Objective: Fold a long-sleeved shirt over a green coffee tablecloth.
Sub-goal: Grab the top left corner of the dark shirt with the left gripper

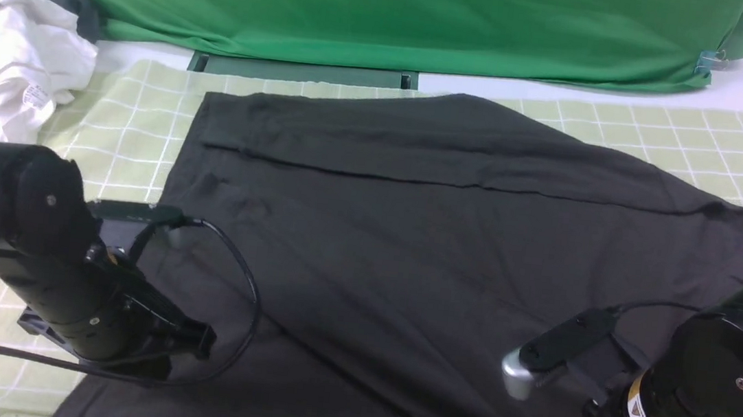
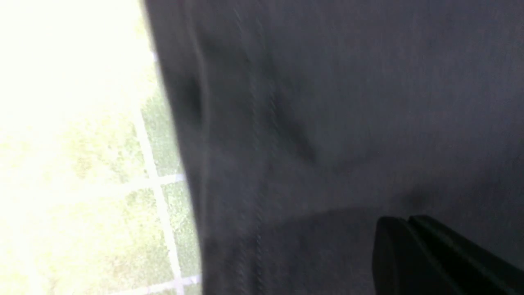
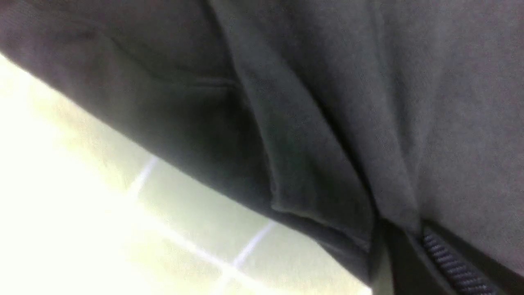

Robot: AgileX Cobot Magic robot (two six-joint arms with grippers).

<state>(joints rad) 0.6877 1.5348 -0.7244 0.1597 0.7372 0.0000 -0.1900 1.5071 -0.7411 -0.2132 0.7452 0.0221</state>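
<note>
The black long-sleeved shirt [image 1: 423, 241] lies spread over the green coffee tablecloth [image 1: 662, 135], a pale yellow-green cloth with a white grid. A folded band runs along the shirt's far edge. My left arm [image 1: 62, 259] reaches over the shirt's near left part. In the left wrist view my left gripper [image 2: 409, 223] is shut just above the shirt [image 2: 348, 102], near its edge by the tablecloth [image 2: 123, 184], and no cloth shows between the fingertips. My right arm [image 1: 704, 395] is at the near right. My right gripper [image 3: 399, 231] is shut on a gathered fold of the shirt [image 3: 307, 164], down at the tablecloth [image 3: 184, 213].
A crumpled white garment [image 1: 7, 60] with a small tag lies at the far left. Plain bright green fabric [image 1: 365, 7] hangs across the back, with a clip [image 1: 704, 60] at its right corner. A dark green bar [image 1: 303, 71] sits below it.
</note>
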